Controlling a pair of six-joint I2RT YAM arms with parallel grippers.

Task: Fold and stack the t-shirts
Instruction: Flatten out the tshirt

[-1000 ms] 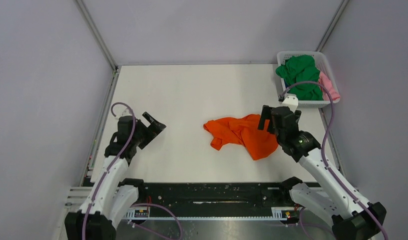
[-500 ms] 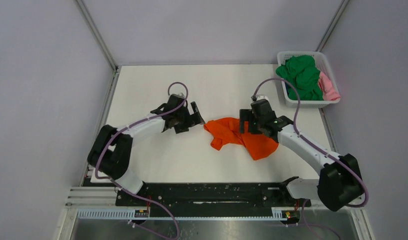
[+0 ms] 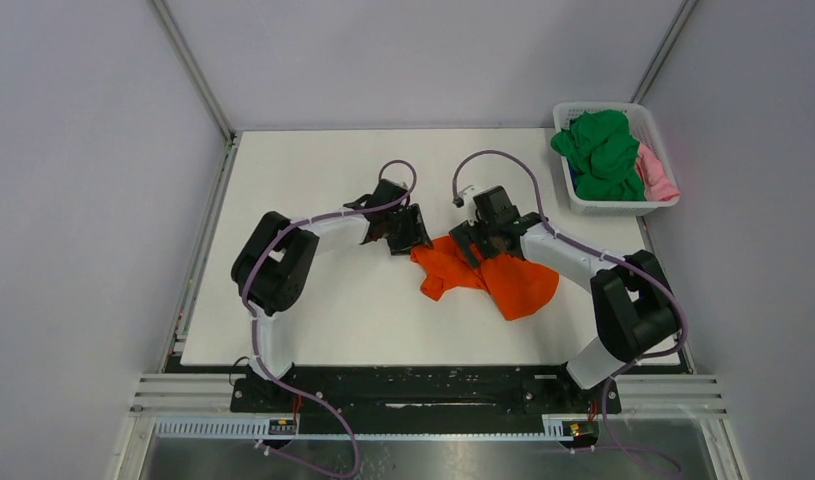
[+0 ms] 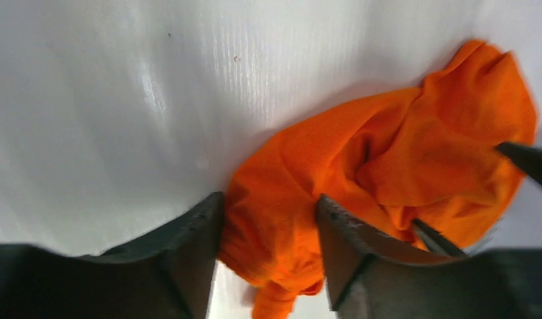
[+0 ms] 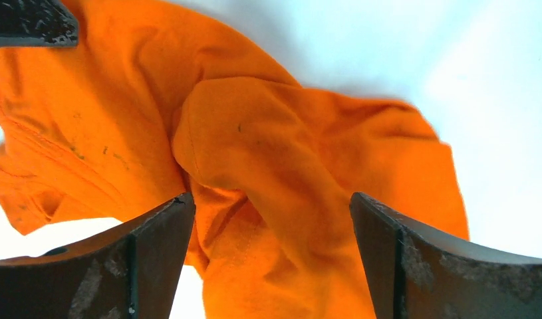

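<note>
Job so far: It looks like the very start. Nothing is folded and there is no stack yet. One shirt is out, and the others wait their turn.
Table [image 3: 313, 300]: White and flat. It carries everything, and both hands reach out over its middle.
Basket [image 3: 613, 208]: White plastic, well apart from both hands, out past the right hand at the far right corner. It holds the waiting shirts.
Orange t-shirt [image 3: 513, 285]: Right under both hands. It lies in a crumpled heap with big soft folds and bumps. No sleeve or neck hole can be told apart. It needs to be pulled flat before any fold, I think.
Green t-shirt [image 3: 603, 150]: Bunched up on top of the pile in the basket, far from the hands.
Pink t-shirt [image 3: 655, 175]: Only a bit peeks out beside the green one, on the side away from the hands.
Left hand [image 3: 408, 232]: Half open and gripping nothing. It sits low at the left edge of the orange heap, and its two fingers [image 4: 191, 256] have orange cloth between them.
Right hand [image 3: 470, 240]: Spread wide and gripping nothing. It is over the top of the heap, near the left hand, and its fingers [image 5: 155, 259] stand on each side of a fat fold.
</note>
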